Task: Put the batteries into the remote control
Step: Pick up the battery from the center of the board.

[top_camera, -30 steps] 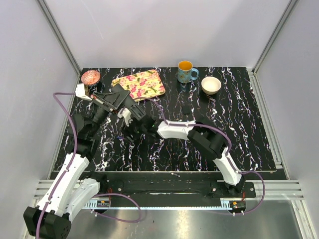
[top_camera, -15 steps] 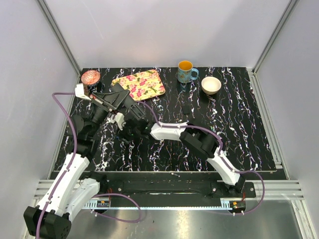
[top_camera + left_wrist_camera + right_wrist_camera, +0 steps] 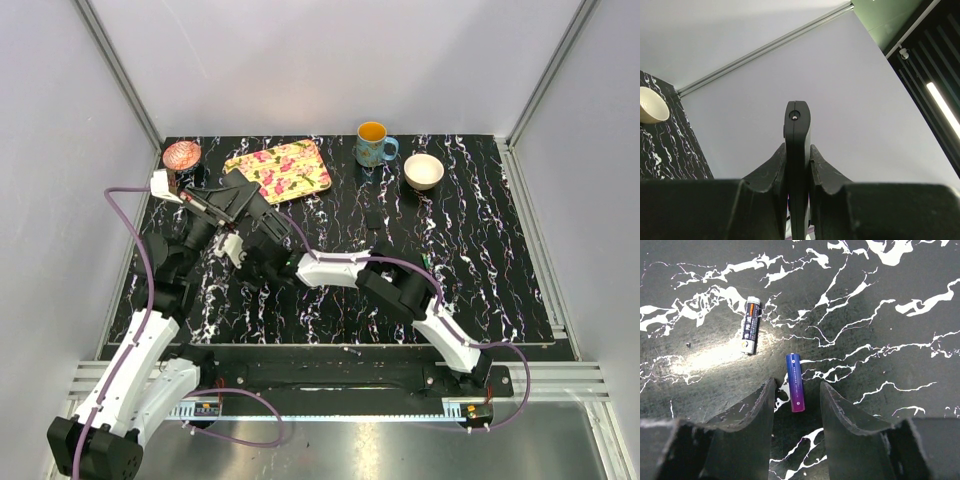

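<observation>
My left gripper [image 3: 232, 202] is shut on the remote control [image 3: 797, 120], a slim black bar seen edge-on and held up off the table between my fingers [image 3: 774, 165]. My right gripper [image 3: 252, 258] is open and low over the table, just below the left gripper. In the right wrist view its jaws [image 3: 796, 390] straddle a blue-and-purple battery [image 3: 794, 374] that lies flat on the marbled table, not touched. A second battery [image 3: 751, 325], black with an orange end, lies a little farther off to the left. I cannot make out the batteries in the top view.
A floral tray [image 3: 280, 168] lies at the back, with a blue mug [image 3: 373, 143] and a white bowl [image 3: 423, 171] to its right. A coppery dish [image 3: 181, 155] sits at the back left corner. A small black piece [image 3: 373, 218] lies mid-table.
My right arm has reached further left, bringing its gripper under the left gripper. The left gripper has hardly moved and still holds the remote.
</observation>
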### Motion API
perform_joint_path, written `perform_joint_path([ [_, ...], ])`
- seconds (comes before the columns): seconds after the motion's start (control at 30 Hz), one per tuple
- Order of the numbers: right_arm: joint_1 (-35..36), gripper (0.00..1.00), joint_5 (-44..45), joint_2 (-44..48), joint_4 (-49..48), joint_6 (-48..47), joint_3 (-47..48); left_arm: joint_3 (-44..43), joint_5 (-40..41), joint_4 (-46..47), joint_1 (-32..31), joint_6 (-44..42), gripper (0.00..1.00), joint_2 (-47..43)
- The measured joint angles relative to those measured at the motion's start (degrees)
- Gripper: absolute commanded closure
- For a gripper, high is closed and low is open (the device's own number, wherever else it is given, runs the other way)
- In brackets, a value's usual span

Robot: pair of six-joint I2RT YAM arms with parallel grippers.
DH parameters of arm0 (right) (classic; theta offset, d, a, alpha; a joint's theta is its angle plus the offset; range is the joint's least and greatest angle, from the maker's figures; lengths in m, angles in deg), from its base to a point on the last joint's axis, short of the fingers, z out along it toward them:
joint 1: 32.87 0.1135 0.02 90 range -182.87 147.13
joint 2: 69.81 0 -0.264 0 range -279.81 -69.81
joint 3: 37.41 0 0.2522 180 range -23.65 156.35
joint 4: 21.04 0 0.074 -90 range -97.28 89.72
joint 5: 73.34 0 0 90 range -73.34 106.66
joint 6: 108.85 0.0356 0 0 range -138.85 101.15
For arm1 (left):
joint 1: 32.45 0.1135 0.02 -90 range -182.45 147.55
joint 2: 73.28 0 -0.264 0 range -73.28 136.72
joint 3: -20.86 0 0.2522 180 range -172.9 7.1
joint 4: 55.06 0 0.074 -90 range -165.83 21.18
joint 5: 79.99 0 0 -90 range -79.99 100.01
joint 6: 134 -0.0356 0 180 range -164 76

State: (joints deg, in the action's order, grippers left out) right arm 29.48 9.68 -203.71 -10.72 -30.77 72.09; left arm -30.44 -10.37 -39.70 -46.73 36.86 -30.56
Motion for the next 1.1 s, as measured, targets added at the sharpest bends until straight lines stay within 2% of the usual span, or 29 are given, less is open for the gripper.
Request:
perform_joint_path([
  [0.13,0.5,1.00,1.9,-0.1,0.8,0.0,0.5,0.6,0.0,-0.2,0.0,0.0,1.00,-0.4],
  [0.43,1.4,1.00,9.4,-0.4,5.0,2.4,2.9,1.3,0.0,-0.4,0.0,-0.2,1.00,-1.2],
  [0.63,1.4,1.00,10.9,-0.4,5.4,4.0,3.1,1.7,0.0,-0.8,0.0,-0.2,1.00,-1.4],
  [0.67,1.4,0.95,10.9,-0.4,5.4,4.1,3.1,1.7,0.0,-0.8,0.0,-0.2,1.00,-1.4],
  [0.7,1.4,0.78,10.9,-0.4,5.5,4.2,3.1,1.7,0.0,-0.8,0.0,-0.2,1.00,-1.4],
  [0.8,1.4,0.60,10.8,-0.4,5.9,4.3,3.3,1.7,0.0,-0.8,0.0,-0.2,1.00,-1.4],
  [1.03,1.4,0.51,10.7,-0.4,6.6,4.2,3.7,1.7,0.0,-0.9,0.0,-0.3,1.00,-1.4],
  [1.1,1.4,0.44,10.8,-0.4,7.5,4.2,4.1,1.7,0.0,-0.9,0.0,-0.3,1.00,-1.4],
])
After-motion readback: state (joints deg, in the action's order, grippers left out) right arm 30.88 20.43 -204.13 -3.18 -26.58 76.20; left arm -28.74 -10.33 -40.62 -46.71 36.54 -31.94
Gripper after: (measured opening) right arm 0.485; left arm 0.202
